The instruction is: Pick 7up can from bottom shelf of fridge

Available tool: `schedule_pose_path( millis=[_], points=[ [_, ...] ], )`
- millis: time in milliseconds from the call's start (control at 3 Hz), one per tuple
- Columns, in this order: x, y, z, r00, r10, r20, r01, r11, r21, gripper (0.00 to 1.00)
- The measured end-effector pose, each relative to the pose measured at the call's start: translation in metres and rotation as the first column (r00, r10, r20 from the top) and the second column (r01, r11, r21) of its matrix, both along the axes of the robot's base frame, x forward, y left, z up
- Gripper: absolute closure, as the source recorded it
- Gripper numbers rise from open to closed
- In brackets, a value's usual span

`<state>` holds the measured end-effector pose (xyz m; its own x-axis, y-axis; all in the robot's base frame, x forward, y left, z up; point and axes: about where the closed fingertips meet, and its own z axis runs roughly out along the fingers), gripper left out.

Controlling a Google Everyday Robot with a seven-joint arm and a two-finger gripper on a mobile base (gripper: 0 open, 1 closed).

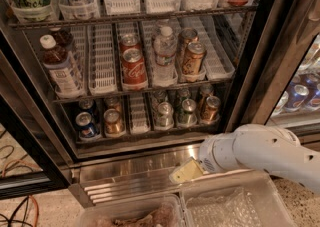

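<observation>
The gripper (186, 171), matt pale plastic, hangs before the fridge (250, 71) base strip (135, 171), glossy ribbed steel. The 7up can (187, 112): shiny aluminium. The bottom shelf (139, 119): dark wire, white plastic lanes.

The dark wire bottom shelf (139, 117) with white plastic lanes carries, upright, a blue Pepsi can (86, 125), a gold-brown aluminium can (113, 122) and a pale greenish-grey 7up can (187, 112). The cream-coloured gripper (186, 171) hangs lower, in front of it.

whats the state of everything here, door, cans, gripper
fridge, door open
7up can, upright on the bottom shelf, not held
Pepsi can, upright on the same shelf
water bottle, upright, capped, one shelf up
gripper, low before the fridge's steel base strip, holding nothing
</observation>
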<state>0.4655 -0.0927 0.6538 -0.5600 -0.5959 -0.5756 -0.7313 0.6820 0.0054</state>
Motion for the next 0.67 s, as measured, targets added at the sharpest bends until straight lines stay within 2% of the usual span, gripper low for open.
schedule_pose_path(
  millis=[333,667],
  points=[
    [0.008,0.006,-0.005,0.9999,-0.012,0.011,0.012,0.999,0.031,0.00],
    [0.027,0.021,-0.024,0.9984,-0.055,0.016,0.053,0.994,0.096,0.00]
  ],
)
